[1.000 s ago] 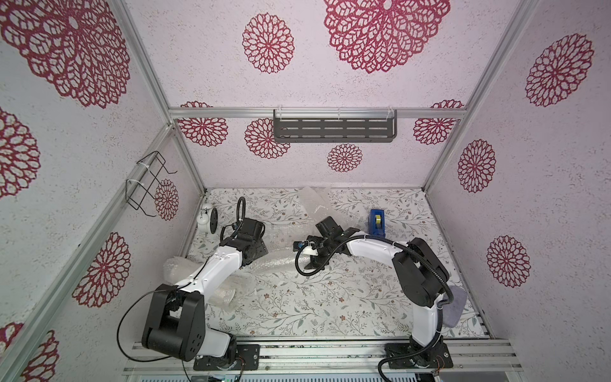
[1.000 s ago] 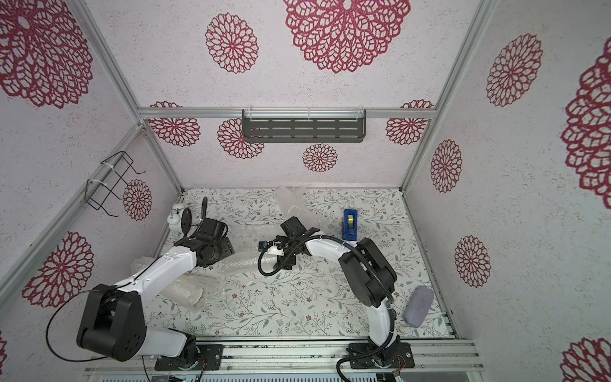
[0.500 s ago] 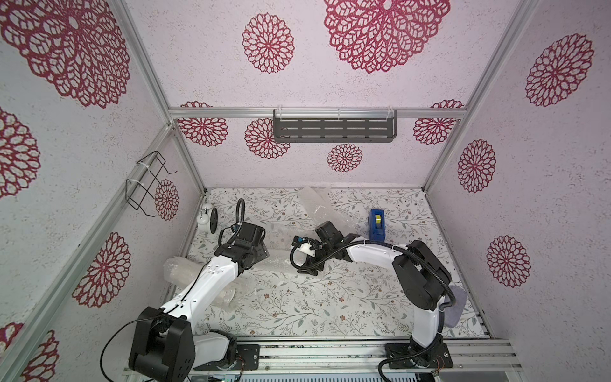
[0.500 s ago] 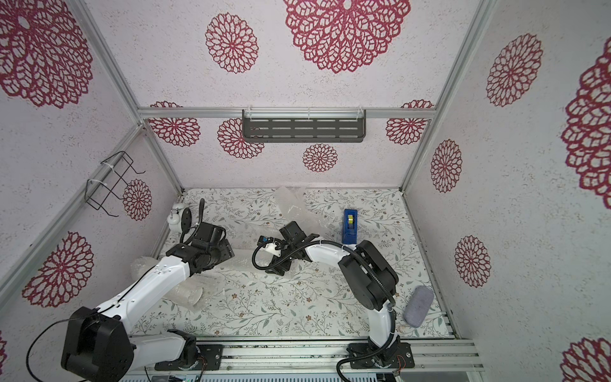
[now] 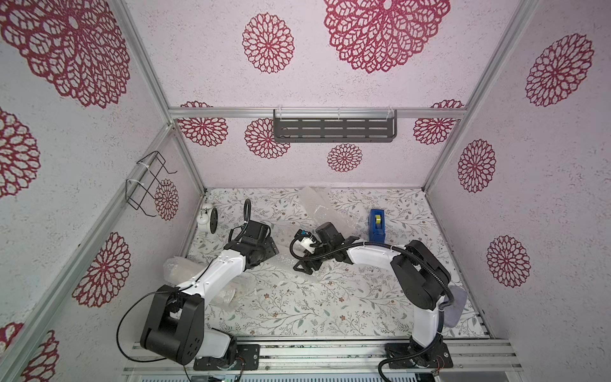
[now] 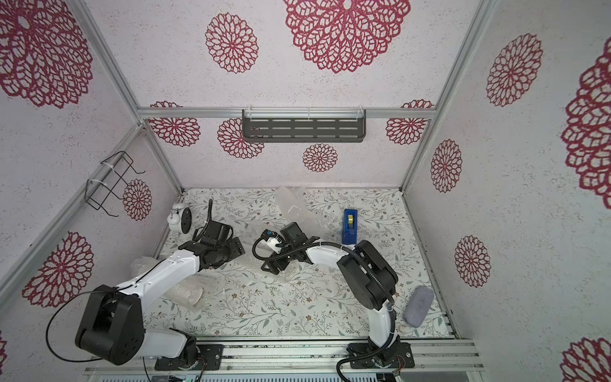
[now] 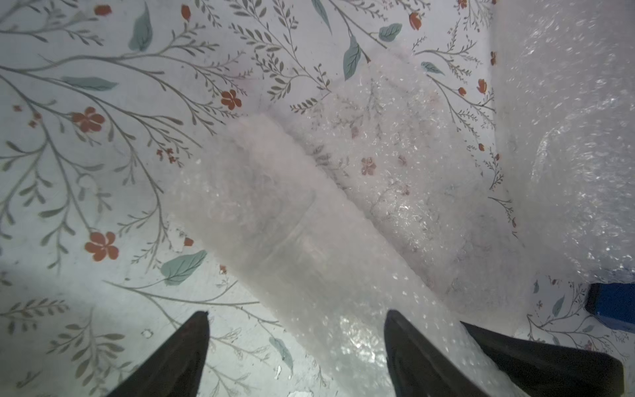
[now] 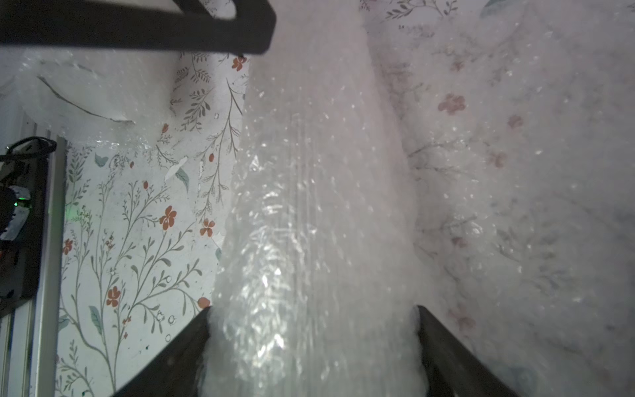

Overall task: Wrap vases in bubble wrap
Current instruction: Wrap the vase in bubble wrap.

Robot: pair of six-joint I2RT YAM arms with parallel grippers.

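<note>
Right pincer (image 8: 312, 309): closed on the wrapped vase (image 8: 309, 206), both fingertips pressed against its sides.
Left pincer (image 7: 295, 312): jaws spread, clamping nothing; one fingertip stands clear of the wrapped vase, the other overlaps it.
Wrapped vase: lies on the surface (image 7: 86, 172), stretched from one pincer to the other.
Bubble wrap (image 8: 515, 172): loose tail spread flat just beside the right pincer.
Tape dispenser (image 5: 377, 225): beyond the right pincer toward the back wall, apart from it.

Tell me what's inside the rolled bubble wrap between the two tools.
What looks like a ribbed clear vase shows faintly through the bubble wrap; its rim and base are covered.
</note>
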